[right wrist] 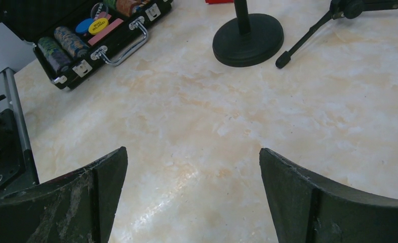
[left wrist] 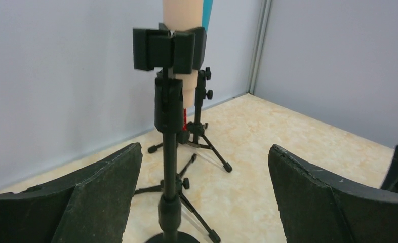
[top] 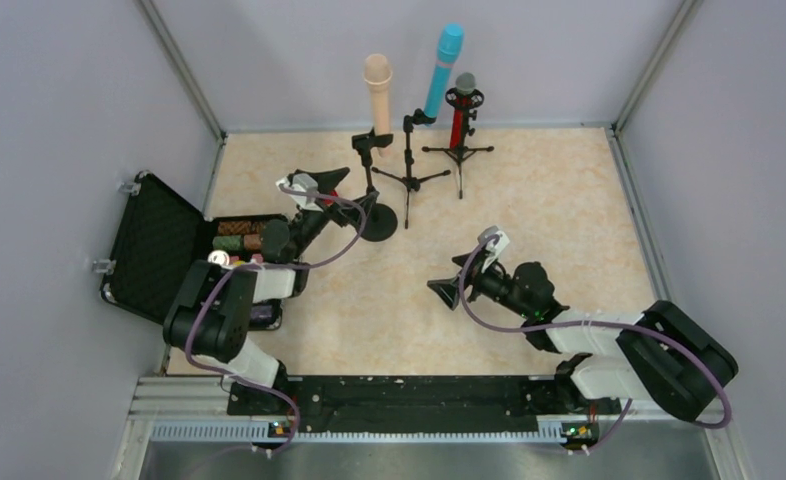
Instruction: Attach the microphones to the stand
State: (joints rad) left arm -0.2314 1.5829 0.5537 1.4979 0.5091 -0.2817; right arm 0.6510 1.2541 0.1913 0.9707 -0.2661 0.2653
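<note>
Three microphones stand upright in stands at the back of the table. The peach-pink one sits in the clip of a round-base stand. The cyan-blue one and the glittery red one with its grey mesh head are each in a tripod stand. My left gripper is open just in front of the round-base stand. In the left wrist view its pole rises between the left gripper fingers, untouched. My right gripper hangs open over bare tabletop, holding nothing.
An open black case with poker chips lies at the left edge beside the left arm. The round base and a tripod leg lie ahead of the right gripper. Grey walls close in the back and sides.
</note>
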